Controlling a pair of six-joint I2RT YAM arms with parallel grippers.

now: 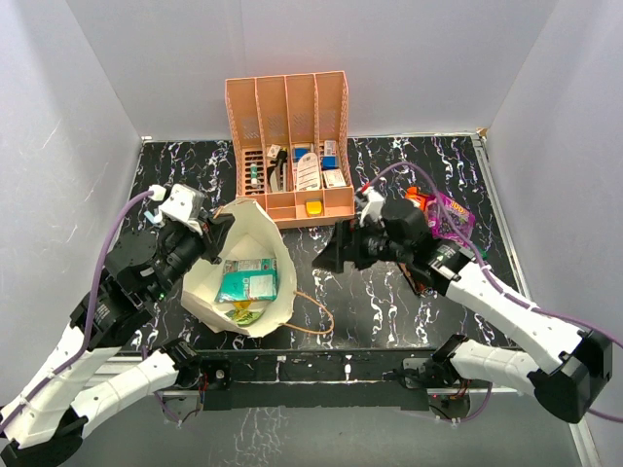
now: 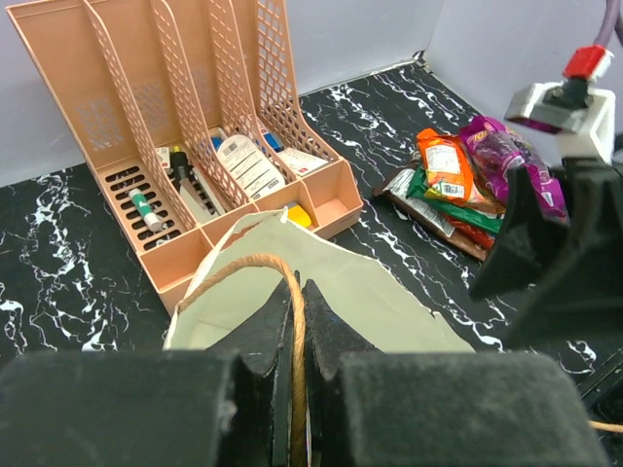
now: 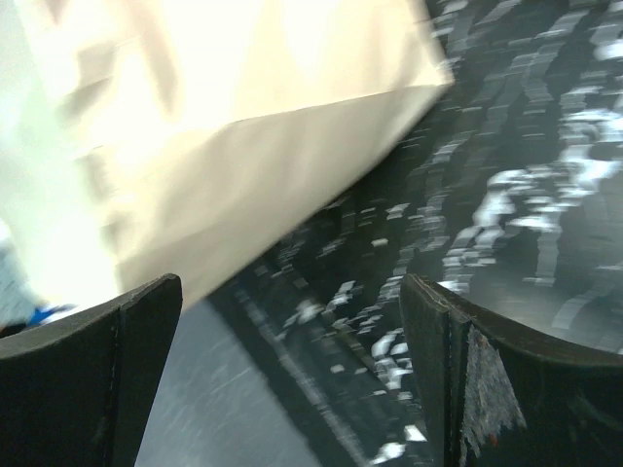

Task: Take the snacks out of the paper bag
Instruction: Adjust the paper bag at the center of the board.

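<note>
The paper bag lies left of centre with its mouth wide open. Inside it show a teal-white packet and a green-yellow one. My left gripper is shut on the bag's brown cord handle at the back rim; the bag spreads just beyond the fingers. Snacks lie piled at the right: an orange packet, a purple one and greenish ones under them, seen from above as one pile. My right gripper hangs open between bag and pile, nothing between its fingers.
A peach slotted organizer with small boxes and bottles stands at the back centre, close behind the bag. The bag's other cord handle loops onto the black marbled table. The right wrist view is motion-blurred, with the bag close ahead.
</note>
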